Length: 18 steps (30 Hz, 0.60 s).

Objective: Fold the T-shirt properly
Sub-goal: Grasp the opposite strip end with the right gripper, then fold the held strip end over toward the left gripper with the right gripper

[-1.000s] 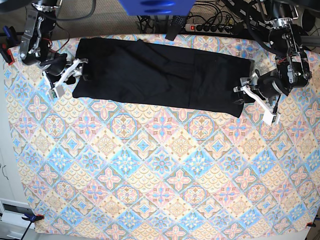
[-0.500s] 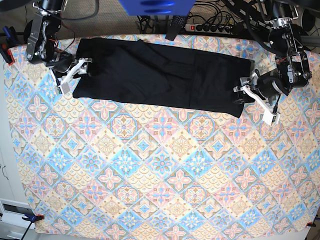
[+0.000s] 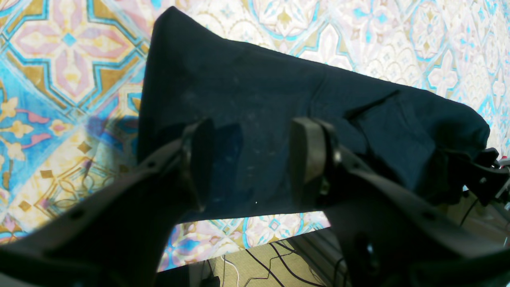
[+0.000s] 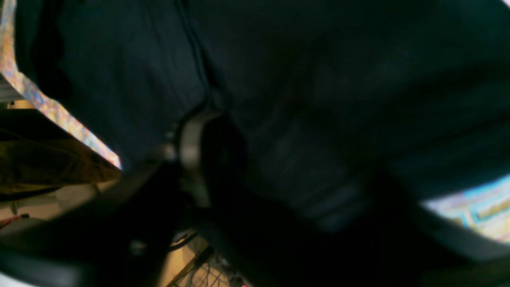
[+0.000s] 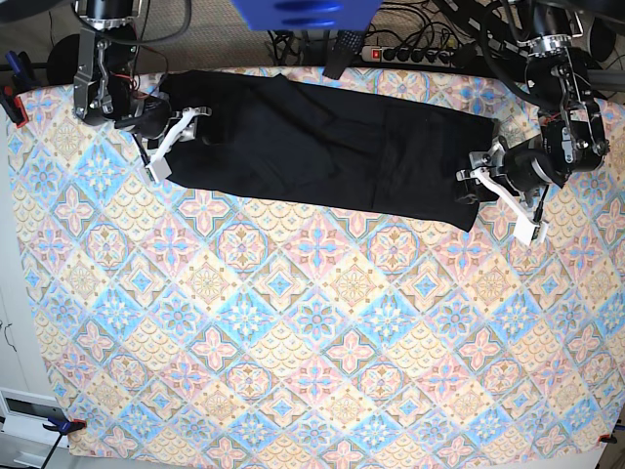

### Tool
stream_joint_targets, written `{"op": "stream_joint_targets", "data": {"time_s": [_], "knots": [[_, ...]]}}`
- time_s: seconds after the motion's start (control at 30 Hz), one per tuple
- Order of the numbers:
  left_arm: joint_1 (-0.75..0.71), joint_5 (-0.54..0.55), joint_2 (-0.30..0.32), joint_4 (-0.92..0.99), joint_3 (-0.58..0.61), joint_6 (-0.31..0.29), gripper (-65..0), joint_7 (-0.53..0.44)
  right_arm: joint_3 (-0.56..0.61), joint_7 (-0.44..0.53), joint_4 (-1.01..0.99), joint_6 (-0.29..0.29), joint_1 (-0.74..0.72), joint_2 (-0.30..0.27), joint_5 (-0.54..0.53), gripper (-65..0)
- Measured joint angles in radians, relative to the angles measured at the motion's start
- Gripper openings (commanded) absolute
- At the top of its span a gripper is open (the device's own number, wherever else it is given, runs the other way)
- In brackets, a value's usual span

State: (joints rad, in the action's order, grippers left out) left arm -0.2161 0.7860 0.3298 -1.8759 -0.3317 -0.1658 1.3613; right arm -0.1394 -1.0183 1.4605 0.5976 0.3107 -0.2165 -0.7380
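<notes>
The black T-shirt [image 5: 322, 147] lies as a long folded strip across the far half of the patterned cloth. My right gripper [image 5: 176, 134] is at the strip's left end, its white fingers over the black fabric. In the right wrist view the T-shirt [image 4: 318, 79] fills a dark, blurred frame. One finger [image 4: 191, 155] presses against it and the other is lost in the dark. My left gripper [image 5: 479, 186] is at the strip's right end. In the left wrist view the left gripper [image 3: 251, 159] stands open, jaws apart over the flat end of the T-shirt [image 3: 279, 91].
A patterned tablecloth [image 5: 312, 342] covers the whole table. A power strip [image 5: 410, 54] and cables run behind the far edge, under a blue object [image 5: 303, 12]. A clamp [image 5: 10, 98] grips the left edge.
My right gripper has moved right and up onto the shirt's left end, and that end has shifted right with it. The left arm has not moved.
</notes>
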Motion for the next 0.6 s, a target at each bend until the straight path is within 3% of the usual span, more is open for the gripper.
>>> {"op": "stream_joint_targets", "data": {"time_s": [0.17, 0.47, 0.6], "knots": [[0.0, 0.0, 0.0, 0.0, 0.0, 0.0, -35.0, 0.0, -0.026, -0.001, 0.0, 0.001, -0.008, 0.002, -0.002, -61.7], [0.0, 0.0, 0.0, 0.0, -0.002, 0.0, -35.0, 0.0, -0.198, -0.026, -0.002, 0.0, -0.072, -0.002, 0.018, -63.0], [0.002, 0.0, 0.003, 0.0, -0.005, 0.0, -35.0, 0.0, -0.232, 0.002, 0.005, 0.009, -0.118, -0.059, 0.029, -62.9]]}}
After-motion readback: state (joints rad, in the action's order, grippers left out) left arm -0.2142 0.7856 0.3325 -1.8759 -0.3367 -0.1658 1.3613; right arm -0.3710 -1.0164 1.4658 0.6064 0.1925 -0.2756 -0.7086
